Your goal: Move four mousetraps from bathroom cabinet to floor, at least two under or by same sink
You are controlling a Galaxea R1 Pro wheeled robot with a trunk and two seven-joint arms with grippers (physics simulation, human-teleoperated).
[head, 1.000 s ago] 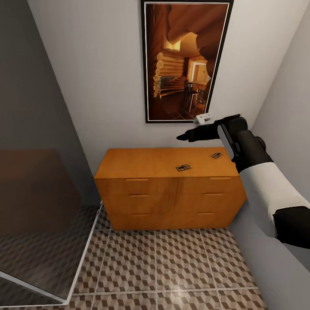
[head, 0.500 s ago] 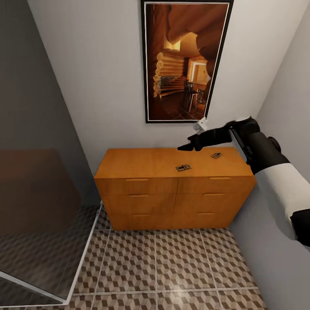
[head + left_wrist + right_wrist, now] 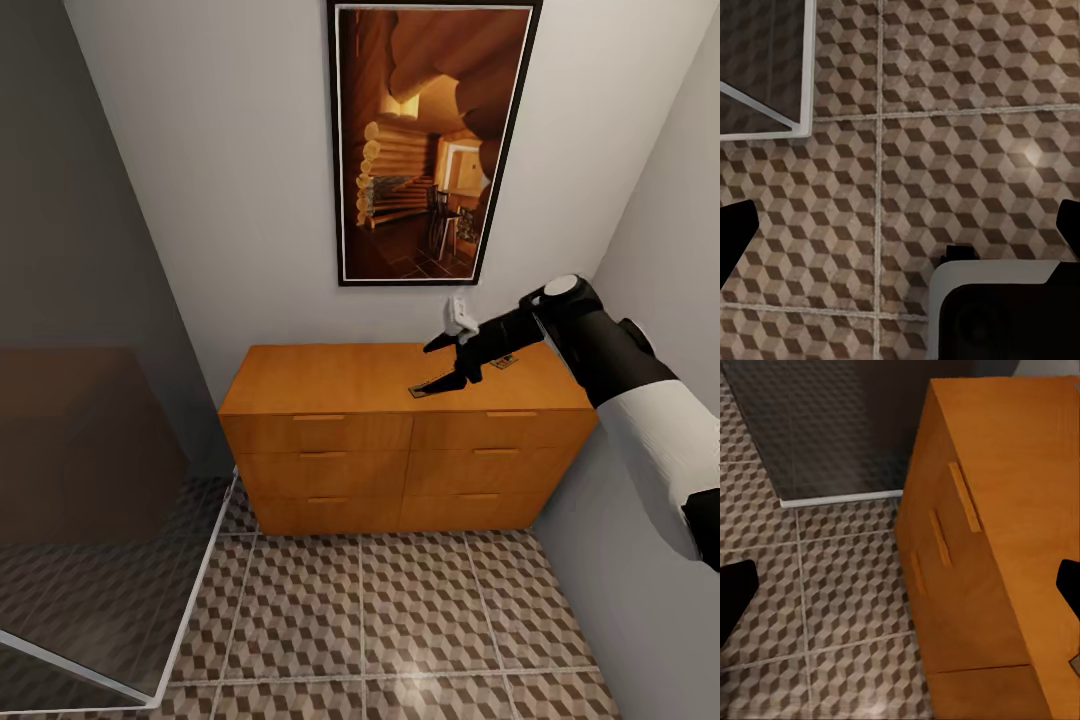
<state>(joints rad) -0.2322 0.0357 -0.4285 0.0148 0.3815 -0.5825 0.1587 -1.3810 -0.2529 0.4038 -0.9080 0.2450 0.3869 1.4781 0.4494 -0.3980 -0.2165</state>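
Head view: the right gripper (image 3: 447, 365), jaws spread, hangs over the cabinet (image 3: 400, 440) top, directly above 1 mousetrap (image 3: 419, 390); another mousetrap (image 3: 505, 362) lies behind its arm.

Left wrist view: the left gripper (image 3: 900, 225), fingers parted, faces the bathroom floor (image 3: 967, 150).

Right wrist view: the cabinet front.

I'm looking down past my spread fingertips (image 3: 735, 592) at the cabinet (image 3: 1005, 510), standing on the tiled floor (image 3: 832, 615).
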